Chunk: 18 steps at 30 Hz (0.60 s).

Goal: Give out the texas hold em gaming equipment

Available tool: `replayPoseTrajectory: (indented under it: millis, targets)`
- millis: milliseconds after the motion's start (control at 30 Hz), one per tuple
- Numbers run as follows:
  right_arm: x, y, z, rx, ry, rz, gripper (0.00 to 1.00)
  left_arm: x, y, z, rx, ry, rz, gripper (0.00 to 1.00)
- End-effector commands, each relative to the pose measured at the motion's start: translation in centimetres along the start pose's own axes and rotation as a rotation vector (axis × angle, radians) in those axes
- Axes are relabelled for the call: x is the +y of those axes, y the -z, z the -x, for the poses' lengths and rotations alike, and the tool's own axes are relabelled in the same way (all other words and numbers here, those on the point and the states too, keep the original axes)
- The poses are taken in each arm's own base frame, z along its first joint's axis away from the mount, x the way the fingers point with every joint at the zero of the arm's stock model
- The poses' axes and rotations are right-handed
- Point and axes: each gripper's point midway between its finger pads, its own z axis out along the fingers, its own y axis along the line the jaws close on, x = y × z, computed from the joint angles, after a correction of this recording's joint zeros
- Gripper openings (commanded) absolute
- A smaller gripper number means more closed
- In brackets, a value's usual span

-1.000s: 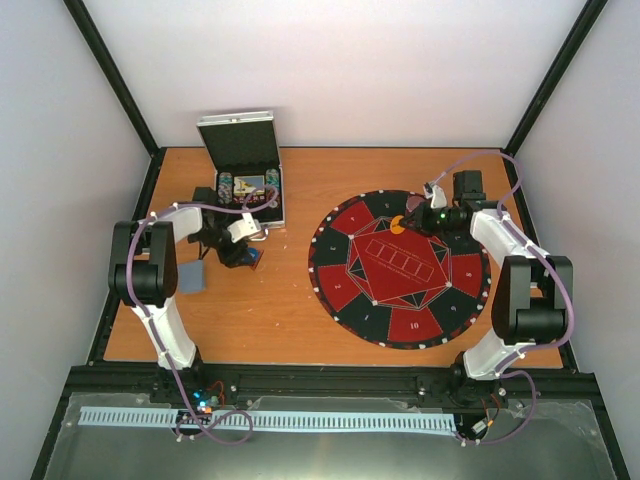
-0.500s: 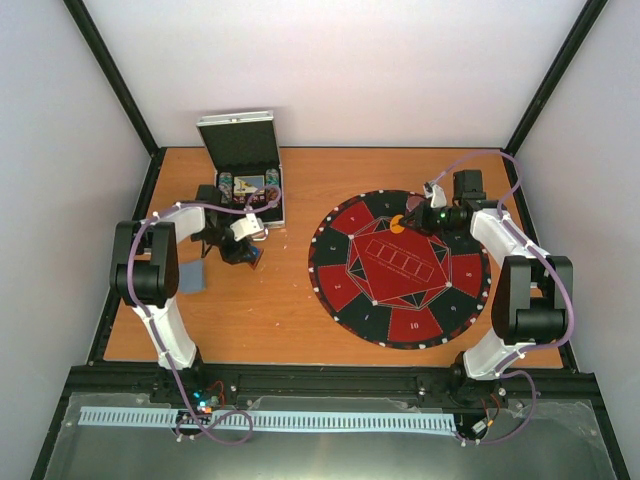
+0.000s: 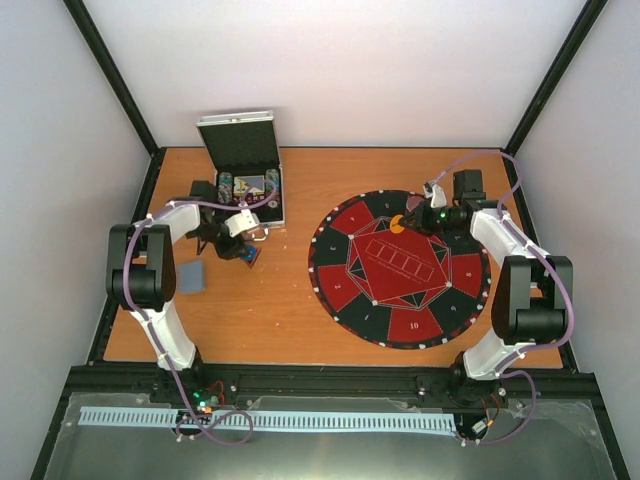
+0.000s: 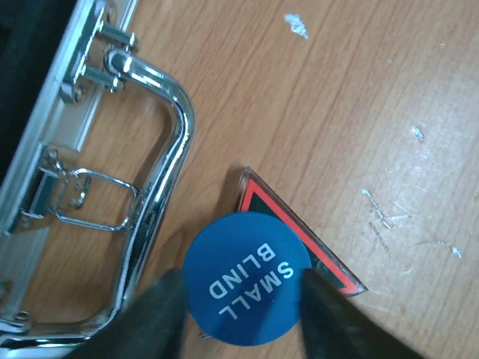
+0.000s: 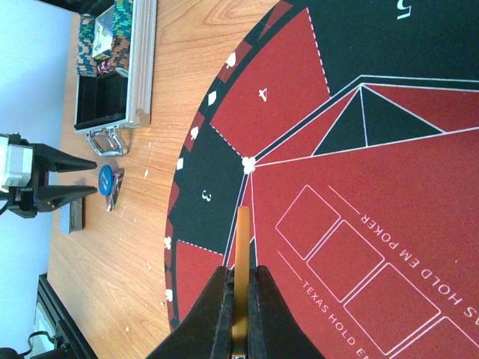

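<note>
Counted: 1 blue marker disc (image 4: 247,278), 1 orange marker disc (image 3: 398,225), 1 card stack (image 3: 191,277), 1 metal case (image 3: 250,170), 1 round felt mat (image 3: 400,270), 1 red-black triangular piece (image 4: 322,247); chip stacks (image 5: 105,37) were too small to count.

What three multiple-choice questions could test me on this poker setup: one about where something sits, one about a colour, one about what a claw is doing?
1. Where on the table does the open metal case stand?
A far left; B near right corner; C dead centre.
2. What colour is the disc marked SMALL BLIND?
A orange; B blue; C green.
3. How do the right arm's jaws stand?
A wide open, empty; B shut on a playing card; C shut on an orange disc held on edge.

Answers:
1. A, the top view shows it at the far left.
2. B, the left wrist view shows its blue face.
3. C, the right wrist view shows the thin orange edge pinched.
</note>
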Motion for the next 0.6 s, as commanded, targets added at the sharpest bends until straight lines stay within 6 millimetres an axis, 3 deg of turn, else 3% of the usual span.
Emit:
replayPoseTrajectory:
  millis: [0, 167, 267, 433, 567]
  targets:
    - [0.6, 0.6, 1.4, -0.033, 0.033, 0.007, 0.03, 1.1, 2.7, 3.0, -0.081, 0.009, 0.031, 0.37]
    - [0.8, 0.9, 1.5, -0.043, 0.04, 0.001, 0.03, 1.0, 4.6, 5.7, -0.168, 0.025, -0.003, 0.35]
    - [0.8, 1.0, 1.5, -0.048, 0.044, -0.004, 0.03, 0.8, 4.3, 4.9, -0.131, 0.021, 0.002, 0.37]
    - [0.8, 1.0, 1.5, -0.045, 0.045, -0.001, 0.03, 0.3, 3.1, 2.3, -0.032, 0.004, 0.005, 0.5]
    - [1.0, 0.9, 1.6, -0.044, 0.045, 0.007, 0.03, 0.0, 2.2, 1.3, 0.0, -0.009, -0.022, 0.58]
